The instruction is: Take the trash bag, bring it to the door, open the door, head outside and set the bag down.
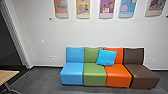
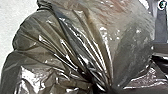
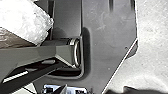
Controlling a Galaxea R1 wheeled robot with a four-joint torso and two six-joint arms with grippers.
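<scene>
White wall (image 1: 50,32) and gray floor (image 1: 45,77) make up the room, with bright posters (image 1: 107,8) in a row up high. Four soft seats sit side by side by the wall: a blue seat (image 1: 72,73), a green seat (image 1: 94,78), an orange seat (image 1: 119,78) and a brown seat (image 1: 142,73). One bright blue pillow (image 1: 106,57) leans on the backs of the green and orange ones. Part of a wood table (image 1: 7,75) pokes in at the left side of the head view. The trash bag (image 2: 75,37) is right up close to the left wrist. It is dark, shiny and a bit see-through, and its folds bunch into a tight spot. I cannot tell if the left gripper or the right gripper is open or closed.
</scene>
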